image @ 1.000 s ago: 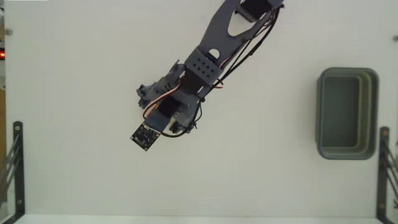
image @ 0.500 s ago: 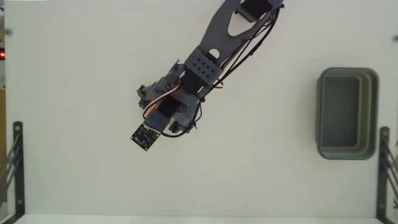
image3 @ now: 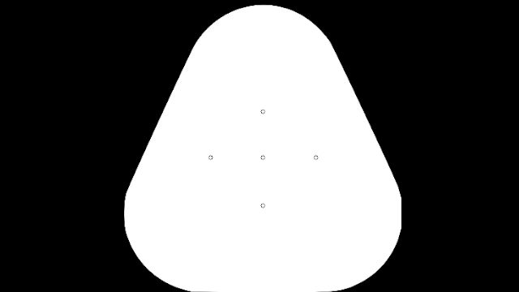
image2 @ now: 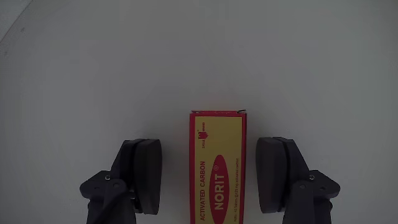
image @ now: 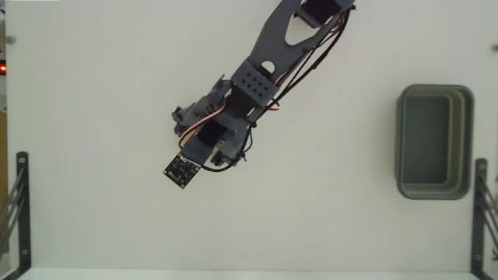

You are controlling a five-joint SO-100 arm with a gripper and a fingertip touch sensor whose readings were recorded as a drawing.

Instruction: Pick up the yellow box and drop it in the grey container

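In the wrist view the yellow box (image2: 216,167), red-edged with a red oval marked NORIT, lies flat on the white table between my two dark fingers. My gripper (image2: 211,163) is open, with a clear gap on each side of the box, the left finger (image2: 142,174) and right finger (image2: 278,174) not touching it. In the fixed view the arm hides the box; the gripper (image: 208,148) hangs over the table's middle left. The grey container (image: 434,141) stands far off at the right, with nothing in it.
The arm (image: 268,66) reaches in from the top of the fixed view. Black brackets stand at the lower left edge (image: 17,210) and lower right edge (image: 481,214). White table surface lies between the arm and the container.
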